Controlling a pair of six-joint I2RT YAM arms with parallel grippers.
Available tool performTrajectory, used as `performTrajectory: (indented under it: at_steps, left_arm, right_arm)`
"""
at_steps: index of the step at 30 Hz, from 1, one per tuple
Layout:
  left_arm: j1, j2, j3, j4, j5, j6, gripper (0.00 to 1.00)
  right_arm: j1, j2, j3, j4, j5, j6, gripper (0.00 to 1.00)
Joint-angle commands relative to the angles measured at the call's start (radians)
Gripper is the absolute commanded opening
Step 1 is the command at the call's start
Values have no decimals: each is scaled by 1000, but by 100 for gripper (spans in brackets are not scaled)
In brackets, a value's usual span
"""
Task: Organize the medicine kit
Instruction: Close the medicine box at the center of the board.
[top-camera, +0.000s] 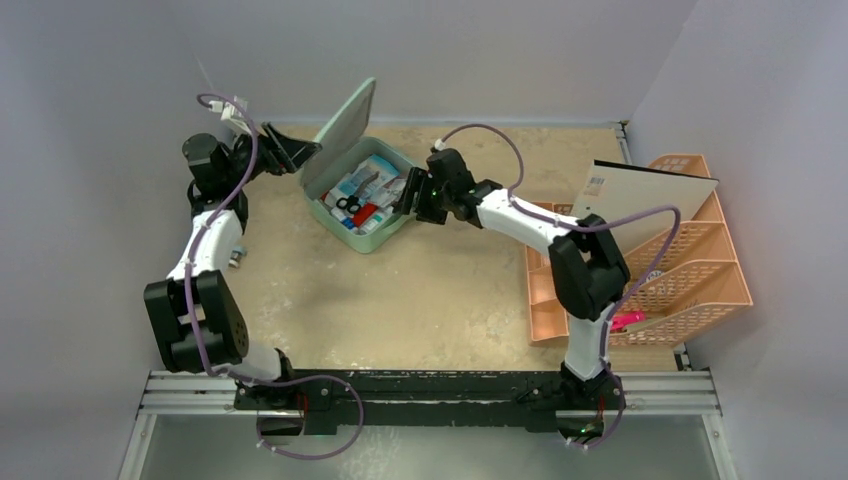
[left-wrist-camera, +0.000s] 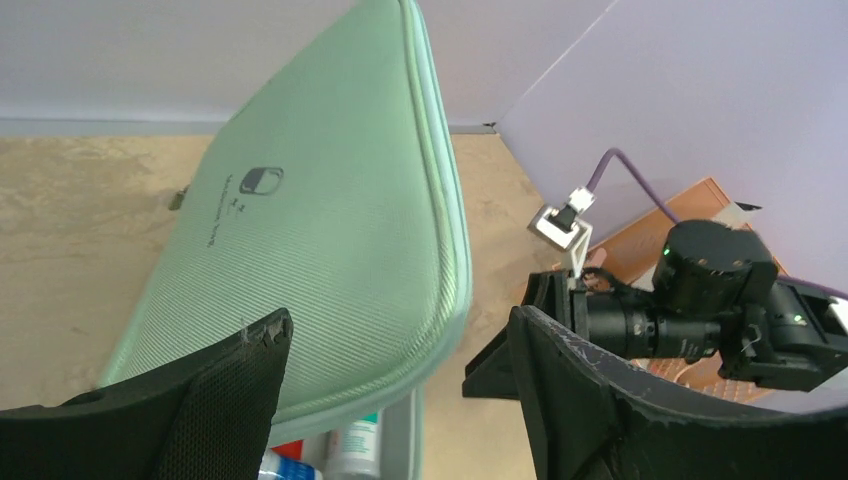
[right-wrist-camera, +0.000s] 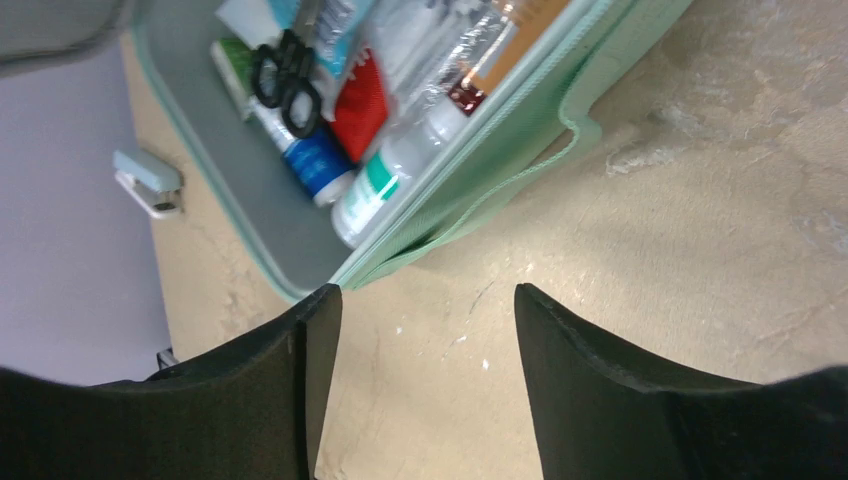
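The mint-green medicine kit (top-camera: 372, 240) lies open at the table's middle back, its lid (top-camera: 345, 130) raised almost upright. Inside it are black scissors (right-wrist-camera: 285, 80), a red pouch (right-wrist-camera: 360, 105), a blue tube (right-wrist-camera: 315, 160) and a green-labelled white bottle (right-wrist-camera: 385, 180). My left gripper (top-camera: 298, 152) is open at the lid's left side. In the left wrist view the lid (left-wrist-camera: 330, 200), with its pill logo, has its lower corner between the wide fingers of that gripper (left-wrist-camera: 400, 318). My right gripper (top-camera: 408, 195) stands open just off the kit's right edge. Only bare table shows between its fingers (right-wrist-camera: 425, 292).
A peach lattice rack (top-camera: 690, 280) stands at the right, with a pale board (top-camera: 645, 195) leaning in it and a pink item (top-camera: 628, 320) at its front. A small grey-blue object (right-wrist-camera: 145, 180) lies left of the kit. Walls close in on three sides.
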Motion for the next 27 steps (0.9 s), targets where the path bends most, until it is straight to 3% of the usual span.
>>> performTrajectory:
  at_steps: [1,7,12,14,18,23,27]
  left_arm:
    - [-10,-86,-24,-44,8,28,77]
    - [-11,-141,-7,-216,-5,72,77]
    - [-10,-135,62,-511,-206,173,74]
    - [-9,-92,100,-594,-270,185,72]
    - [-9,68,268,-795,-266,247,69]
    - [-9,187,371,-875,-396,292,67]
    - [-9,274,433,-898,-342,317,62]
  right_arm:
    - [2,-125,-30,-23,39,-49,69]
    - [1,-237,-106,-17,94,-59,74]
    - [1,-289,-158,23,81,-56,75]
    - [1,-284,-156,44,69,-89,75]
    - [3,-262,-169,56,-14,-79,75]
    - [2,-257,-211,89,-61,-111,75]
    - [3,-261,-220,48,-70,-158,75]
